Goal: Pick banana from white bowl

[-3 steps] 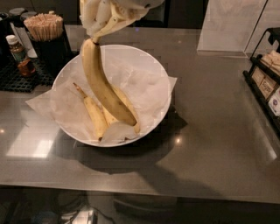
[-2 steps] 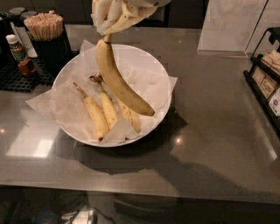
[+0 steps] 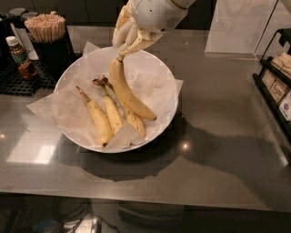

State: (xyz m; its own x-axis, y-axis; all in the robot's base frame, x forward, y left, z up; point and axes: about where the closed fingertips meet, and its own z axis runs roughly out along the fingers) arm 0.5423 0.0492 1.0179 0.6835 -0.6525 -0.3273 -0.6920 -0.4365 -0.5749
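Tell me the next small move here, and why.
Probably lower the banana into the bowl and open the gripper. It is shut on the stem end of the banana, which hangs tilted with its lower tip low over the three other bananas lying in the white bowl. Less height would likely let it settle on them before the fingers let go.

My arm reaches in over the far edge of the counter, and only the pale, rounded wrist housing shows. Below it my gripper hangs clear of the surface, angled down and toward the counter's left edge. My cream-coloured fingers are drawn together on the stem end of the banana, which dangles from them. The pinch seems to sit right at the tips, though they overlap from here.
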